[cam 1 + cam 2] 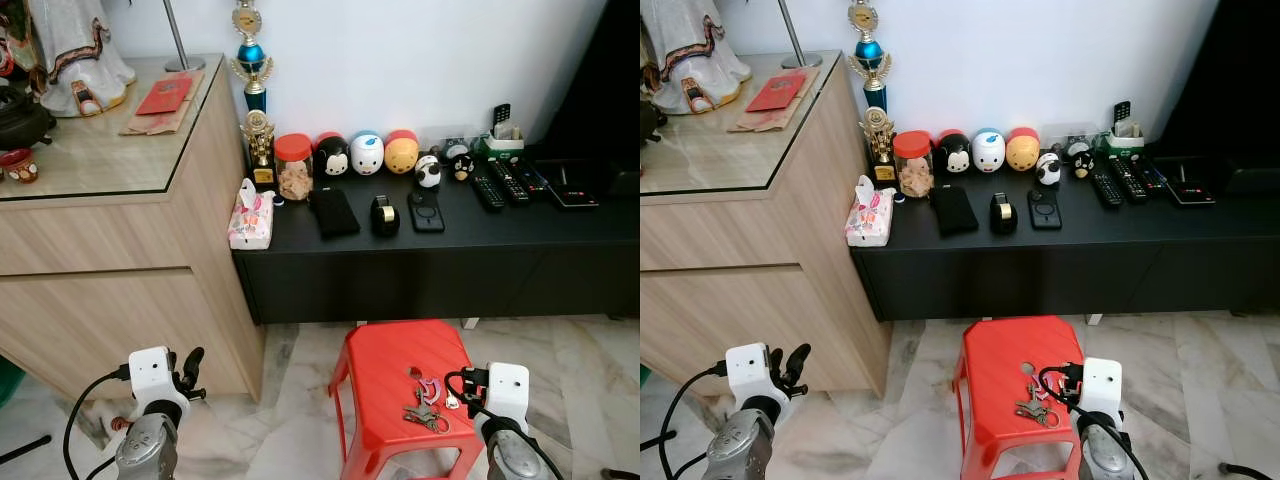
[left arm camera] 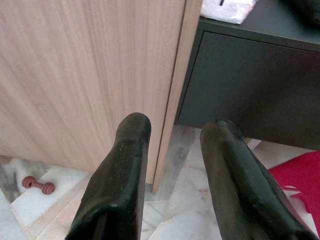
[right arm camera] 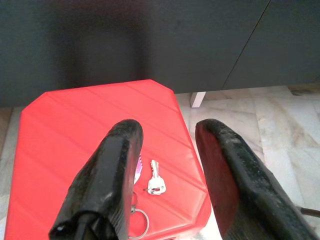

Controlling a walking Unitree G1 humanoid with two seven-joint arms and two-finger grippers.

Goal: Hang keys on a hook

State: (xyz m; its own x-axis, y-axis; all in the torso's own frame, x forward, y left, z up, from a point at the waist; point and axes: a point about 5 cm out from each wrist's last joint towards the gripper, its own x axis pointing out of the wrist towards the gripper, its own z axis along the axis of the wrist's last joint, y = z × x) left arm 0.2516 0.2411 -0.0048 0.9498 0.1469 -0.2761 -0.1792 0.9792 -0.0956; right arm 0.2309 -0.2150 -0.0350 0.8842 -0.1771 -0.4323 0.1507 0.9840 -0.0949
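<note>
Red plastic stool (image 1: pixel 390 375) bears the untouched keys (image 1: pixel 427 403) as the right gripper (image 3: pixel 167 150) hovers just above them, fingers apart and empty, the left gripper (image 2: pixel 175 145) likewise spread beside the wooden cabinet (image 1: pixel 120 290); pickup and hanging both remain.

Small red plastic stool (image 1: pixel 395 375): stood on the pale marble floor (image 1: pixel 570 370), in front of the long low black cabinet (image 1: pixel 440 255).
Bunch of metal keys (image 1: pixel 426 403): lay on the stool's top, toward its right front edge.
Tall light wooden sideboard (image 1: pixel 110 290): stood left of the black cabinet, touching it.
White tissue pack (image 1: pixel 250 217): sat at the cabinet's left end, against the sideboard.
Right gripper (image 3: pixel 165 150): hung just above the keys.
</note>
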